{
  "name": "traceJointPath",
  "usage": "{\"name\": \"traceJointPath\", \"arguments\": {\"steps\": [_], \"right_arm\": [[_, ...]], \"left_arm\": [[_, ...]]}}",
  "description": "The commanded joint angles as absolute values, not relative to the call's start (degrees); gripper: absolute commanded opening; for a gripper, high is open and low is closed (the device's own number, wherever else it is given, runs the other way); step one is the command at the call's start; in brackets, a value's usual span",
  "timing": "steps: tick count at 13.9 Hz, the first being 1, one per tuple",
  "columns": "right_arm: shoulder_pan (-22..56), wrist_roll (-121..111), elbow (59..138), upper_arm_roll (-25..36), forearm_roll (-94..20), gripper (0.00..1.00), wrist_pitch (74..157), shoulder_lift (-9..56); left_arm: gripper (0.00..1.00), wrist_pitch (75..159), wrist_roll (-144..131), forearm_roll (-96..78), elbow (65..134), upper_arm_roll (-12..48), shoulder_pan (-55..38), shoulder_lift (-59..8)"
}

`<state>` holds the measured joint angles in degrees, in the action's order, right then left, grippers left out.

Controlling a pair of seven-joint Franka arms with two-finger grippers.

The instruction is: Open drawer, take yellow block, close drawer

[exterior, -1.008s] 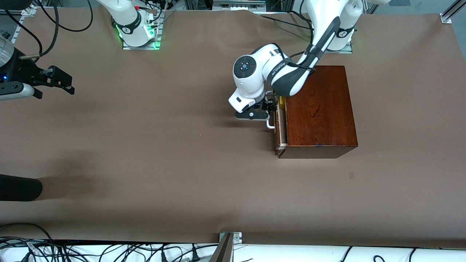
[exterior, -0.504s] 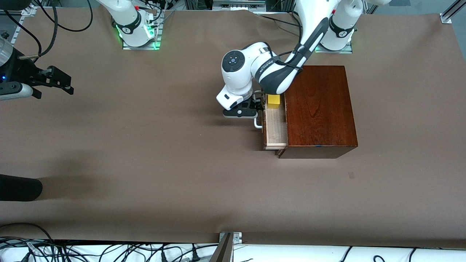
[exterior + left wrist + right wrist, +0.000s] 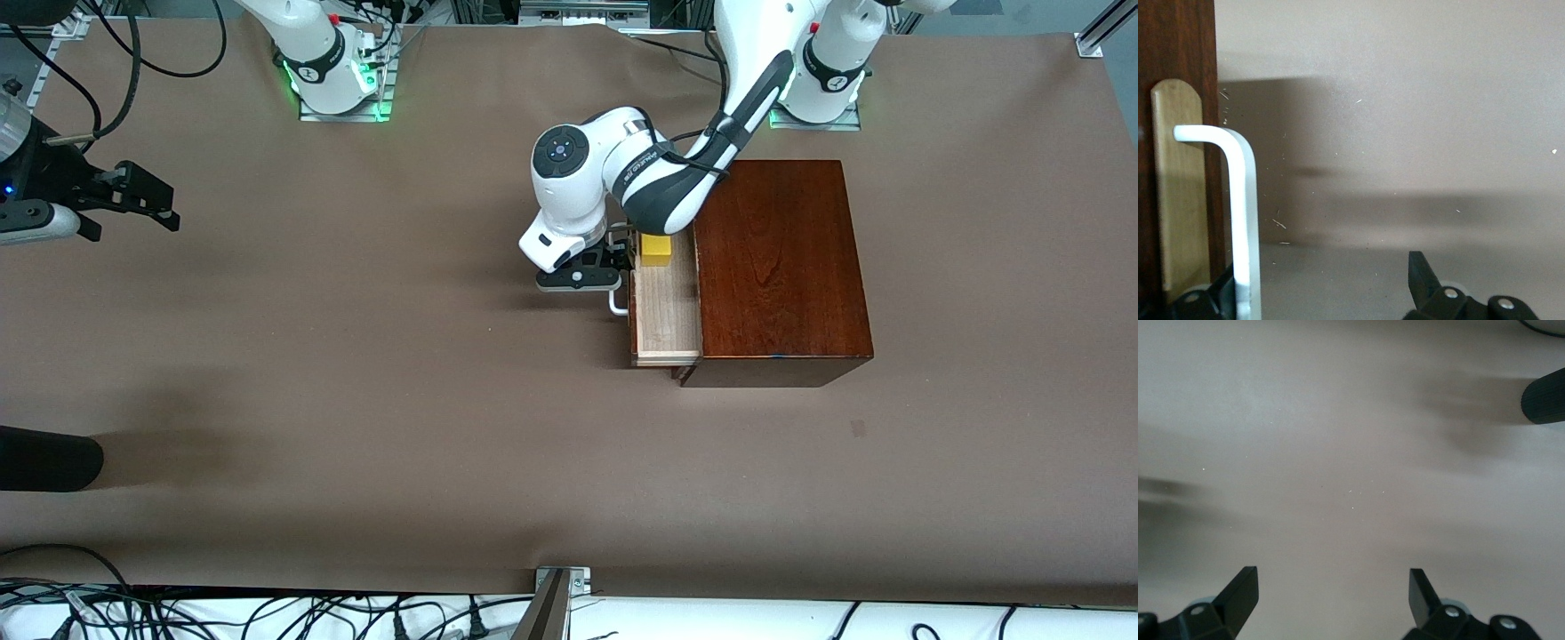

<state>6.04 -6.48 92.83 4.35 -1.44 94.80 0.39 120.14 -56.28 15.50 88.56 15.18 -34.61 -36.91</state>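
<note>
One cabinet point(image 3: 781, 267) is seen on the table point(image 3: 356, 400), toward the left arm's end, with its single drawer point(image 3: 662, 311) drawn partly out so that the pale interior is exposed. One yellow block point(image 3: 657, 250) lies in the drawer, in the part farther from the front camera, just beside the left gripper point(image 3: 613, 267) and apart from it.

The left gripper is held low in front of the drawer, at the white handle point(image 3: 1245, 220). In the left wrist view one finger point(image 3: 1425, 277) is seen well clear of the handle, while the other finger is set right beside the bar at the drawer front — the jaws are spread wide and nothing is clamped between them. Whether the bar is touched by that finger cannot be told. The handle is a single bent white bar, fixed on a pale wooden strip of the dark drawer front.

The right gripper point(image 3: 147, 200) is held over bare table at the right arm's end, well apart from the cabinet, where the arm waits. Its two fingers point(image 3: 1238, 590) are seen apart in the right wrist view — nothing is held. One dark rounded object point(image 3: 49, 458) is seen at the table edge, nearer to the front camera than the right gripper.
</note>
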Motion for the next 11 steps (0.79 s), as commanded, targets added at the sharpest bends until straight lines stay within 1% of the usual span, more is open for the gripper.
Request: {"name": "traceJointPath", "arguments": {"steps": [1,2,5,9,11], "right_arm": [[5.71,-6.50,92.37,4.31,-1.67,1.00,93.87,0.26],[5.71,-6.50,92.37,4.31,-1.67,1.00,93.87,0.35],[5.80,-6.42,92.29,4.22,-1.58,1.00,93.87,0.26],[5.80,-6.50,92.29,3.96,-1.76,1.00,93.87,0.09],[5.97,-6.68,92.20,3.60,-1.76,1.00,93.95,0.35]], "left_arm": [[1.00,122.17,-56.69,14.68,85.61,15.73,-35.24,-38.50],[1.00,121.82,-56.43,14.68,85.61,15.73,-35.16,-37.63],[1.00,115.60,-56.16,14.59,85.61,15.82,-34.81,-33.06],[1.00,103.83,-55.90,13.89,85.61,15.65,-34.11,-25.60],[1.00,98.64,-52.41,13.89,85.61,15.64,-30.87,-21.64]]}}
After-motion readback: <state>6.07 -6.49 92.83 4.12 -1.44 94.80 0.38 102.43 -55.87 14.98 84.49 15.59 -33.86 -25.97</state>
